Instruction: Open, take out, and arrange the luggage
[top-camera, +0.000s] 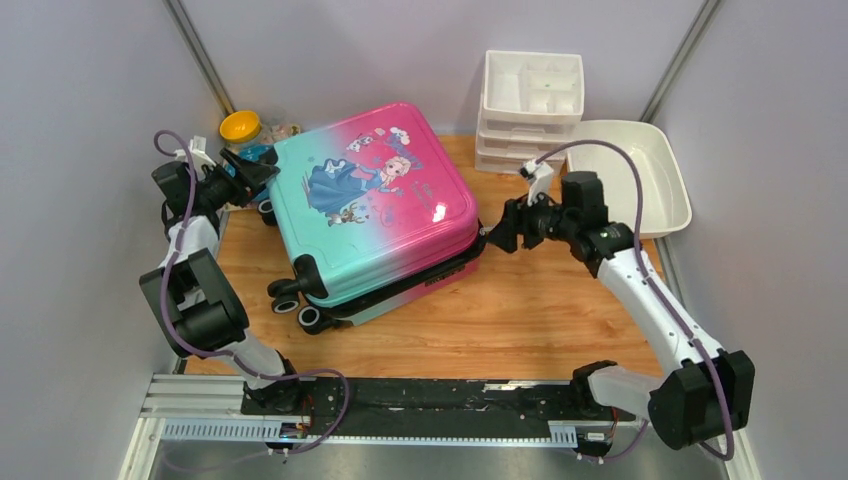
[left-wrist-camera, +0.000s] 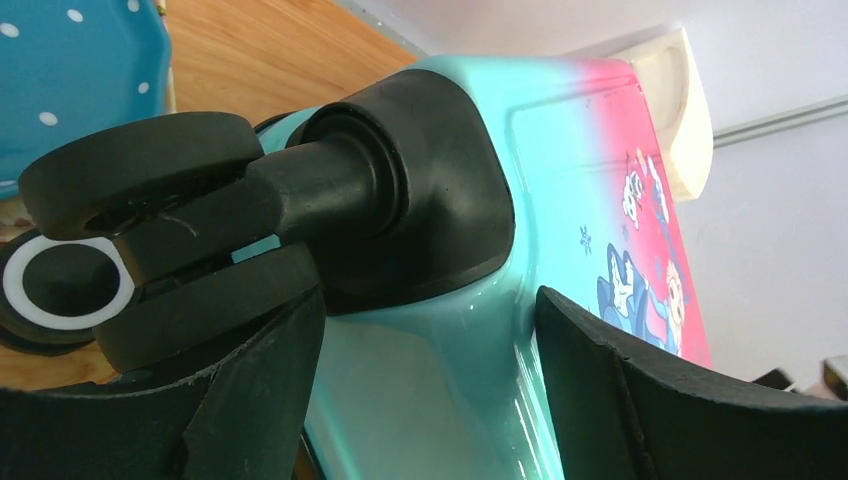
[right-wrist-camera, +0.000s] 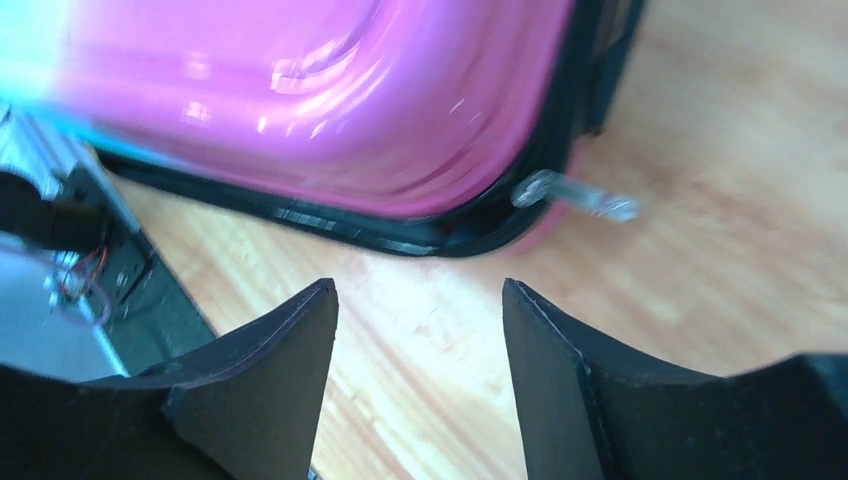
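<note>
Since the table (top-camera: 520, 320) carries everything, start there: the luggage (top-camera: 375, 205) lies flat on it, left of centre, print side up. It is turned a little, so its long axis runs from the teal wheel end at the left across to the pink end at the right. Each arm therefore has one end of the case. The left gripper (top-camera: 265, 172) is at the far-left teal corner. Its wrist view shows the fingers (left-wrist-camera: 620, 380) spread with the shell's corner between them, and one finger just under a wheel (left-wrist-camera: 150, 200); whether they touch the shell I cannot tell. The right gripper (top-camera: 490, 235) faces the pink corner from the right, well above the wood, its fingers apart with only bare table between them. The black zip (right-wrist-camera: 330, 222) runs round that corner just ahead of them. The coming move seems to turn on the clear zip pull (right-wrist-camera: 575, 195) — it sticks out from the zip line onto the table, ahead of the right fingertips and off to their right side, not yet between them. The right arm is plainly the nearer one, and it would need to shift sideways and forward before closing.
</note>
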